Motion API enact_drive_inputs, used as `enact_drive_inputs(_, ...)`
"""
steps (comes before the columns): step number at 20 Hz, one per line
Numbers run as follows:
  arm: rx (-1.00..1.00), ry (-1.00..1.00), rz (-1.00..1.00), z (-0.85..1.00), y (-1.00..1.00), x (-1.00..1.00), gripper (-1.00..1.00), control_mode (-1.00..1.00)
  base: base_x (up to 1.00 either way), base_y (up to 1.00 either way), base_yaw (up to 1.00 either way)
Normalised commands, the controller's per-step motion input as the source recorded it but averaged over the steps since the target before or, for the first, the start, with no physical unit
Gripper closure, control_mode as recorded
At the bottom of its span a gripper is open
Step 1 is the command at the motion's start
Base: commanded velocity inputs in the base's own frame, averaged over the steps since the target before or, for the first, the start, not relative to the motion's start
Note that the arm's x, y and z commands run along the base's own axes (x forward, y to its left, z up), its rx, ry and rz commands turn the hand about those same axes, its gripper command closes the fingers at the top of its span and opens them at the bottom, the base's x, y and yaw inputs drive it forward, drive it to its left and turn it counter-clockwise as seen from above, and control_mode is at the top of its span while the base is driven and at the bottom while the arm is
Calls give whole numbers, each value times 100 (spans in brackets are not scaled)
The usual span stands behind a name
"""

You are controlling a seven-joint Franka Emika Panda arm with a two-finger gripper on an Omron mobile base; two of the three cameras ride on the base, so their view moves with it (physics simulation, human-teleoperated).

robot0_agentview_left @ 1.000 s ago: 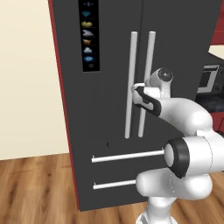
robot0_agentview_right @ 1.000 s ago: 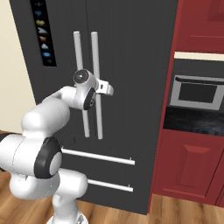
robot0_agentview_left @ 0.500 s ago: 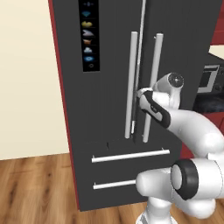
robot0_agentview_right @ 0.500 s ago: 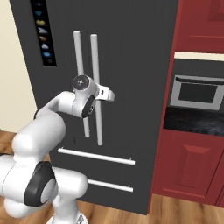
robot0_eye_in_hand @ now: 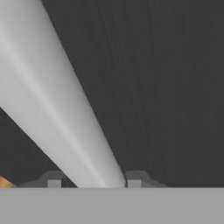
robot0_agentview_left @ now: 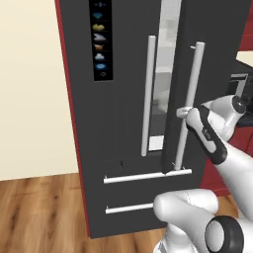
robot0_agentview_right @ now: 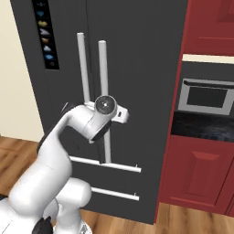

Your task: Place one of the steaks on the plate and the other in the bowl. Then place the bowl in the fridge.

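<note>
Pincer (robot0_eye_in_hand: 93, 180) tips straddle the right door handle (robot0_agentview_left: 187, 106) of the fridge (robot0_agentview_left: 123, 74); in the hand view the 2 dark fingertips (robot0_eye_in_hand: 53, 179) rise either side of the silver bar at its near end, jaws partly open and closed about the bar, seemingly snug against it. In the left base view the hand sits at mid-height on that handle, and the right door (robot0_agentview_left: 212, 59) stands ajar, with a pale strip of the lit interior (robot0_agentview_left: 165, 74) showing between it and the left door's handle (robot0_agentview_left: 147, 94).

As a judgement: the door is a large, stiff, hinged panel, probably heavy-ish and held by its seal at first, so it should swing on an arc rather than slide straight. The bar handle is rigid and smooth metal, likely slippery along its length, so a hold across the bar near its middle, as here, suits a pull outward; a grip that slides down the bar would lose leverage

The fridge stands directly ahead of the base, dark grey with red side edges, an icon panel (robot0_agentview_left: 100, 37) high on the left door and 2 drawers (robot0_agentview_left: 143, 195) below. A wall oven (robot0_agentview_right: 205, 98) sits in red cabinets (robot0_agentview_right: 201, 169) just to its right
</note>
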Motion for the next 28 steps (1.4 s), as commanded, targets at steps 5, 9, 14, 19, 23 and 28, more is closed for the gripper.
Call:
enact_drive_inputs(5,23,0,3,15,-58,-80,100,-100,0,0,0)
enact_drive_inputs(9,16,-2,3,7,-57,-76,100,-100,0,0,0)
enact_drive_inputs(14,0,-6,1,0,-36,-70,100,-100,0,0,0)
enact_drive_inputs(19,0,-3,0,0,-14,-62,100,-100,0,0,0)
enact_drive_inputs(23,0,-1,0,1,24,-65,-100,-100,0,0,0)
enact_drive_inputs(28,-4,2,-4,14,63,-25,-100,-100,0,0,0)
